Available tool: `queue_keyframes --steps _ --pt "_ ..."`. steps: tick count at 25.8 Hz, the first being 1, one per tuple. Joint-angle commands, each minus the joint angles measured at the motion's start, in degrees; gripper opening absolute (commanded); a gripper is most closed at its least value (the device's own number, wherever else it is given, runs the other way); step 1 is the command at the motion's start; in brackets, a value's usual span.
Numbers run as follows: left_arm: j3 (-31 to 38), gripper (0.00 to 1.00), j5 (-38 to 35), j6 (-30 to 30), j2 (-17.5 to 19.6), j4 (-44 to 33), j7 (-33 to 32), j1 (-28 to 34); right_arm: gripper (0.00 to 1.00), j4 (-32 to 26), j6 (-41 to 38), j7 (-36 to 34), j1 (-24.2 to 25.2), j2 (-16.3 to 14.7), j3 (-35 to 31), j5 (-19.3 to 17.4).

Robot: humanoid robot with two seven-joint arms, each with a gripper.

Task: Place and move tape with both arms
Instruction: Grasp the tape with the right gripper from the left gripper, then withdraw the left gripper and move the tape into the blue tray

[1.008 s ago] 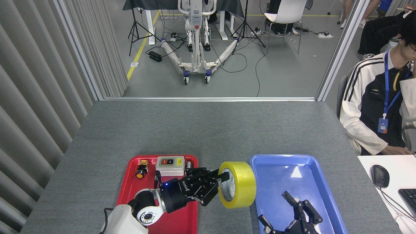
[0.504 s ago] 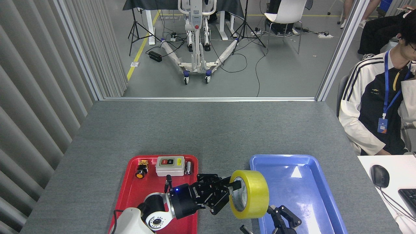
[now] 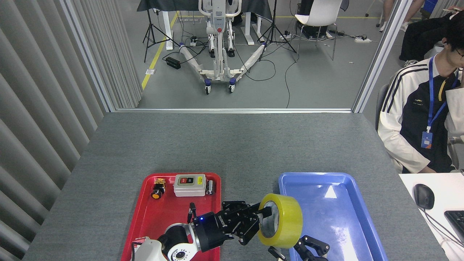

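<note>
A wide yellow tape roll with a white core is held on edge above the gap between the two trays, over the blue tray's left rim. My left gripper comes in from the lower left and is shut on the tape, with a finger through the core. My right gripper sits just below the roll at the bottom edge. Its black fingers are spread open with nothing between them, and most of that arm is out of view.
A red tray at left holds a grey switch box and a small yellow-and-black button. A blue tray lies at right. A seated person is at the right edge, beside a white desk with a mouse.
My left gripper carried the tape to the right and slightly down, over the blue tray's left rim. The right gripper shifted left under the roll and sank toward the bottom edge.
</note>
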Motion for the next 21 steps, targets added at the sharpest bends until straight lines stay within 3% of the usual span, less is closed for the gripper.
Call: queue_keyframes --steps 1,2,5,6,15,16,18,21 --pt "-1.0 0.01 0.0 -3.7 -0.1 0.0 -0.2 1.1 0.32 0.0 0.2 0.1 0.1 0.0 0.2 0.0" --pt "-1.0 0.17 0.0 -3.7 -0.2 0.1 0.1 1.2 0.32 0.0 0.2 0.1 0.1 0.0 0.2 0.0" --pt "-0.4 0.86 0.8 -3.7 -0.7 0.3 1.0 1.1 0.27 0.1 0.2 0.1 0.1 0.0 0.2 0.0" --pt "-0.1 1.00 1.9 -3.7 -0.7 0.2 2.1 1.1 0.25 0.1 0.2 0.1 0.0 0.0 0.3 0.0" --pt "10.1 1.00 9.8 -3.7 0.5 -0.7 3.3 1.9 0.10 0.0 0.2 0.1 0.0 -0.1 1.0 0.0" --pt "10.3 1.00 9.5 0.0 1.0 -1.1 3.7 2.3 0.10 0.0 0.2 0.1 0.0 -0.1 1.0 0.0" --pt "12.4 1.00 6.4 5.3 2.5 -2.7 6.2 2.5 0.08 0.0 0.2 0.1 -0.1 -0.1 1.0 0.0" --pt "16.7 1.00 -8.6 8.4 4.0 -6.3 15.0 5.5 0.07 0.0 0.2 0.2 -0.1 -0.3 0.9 0.0"
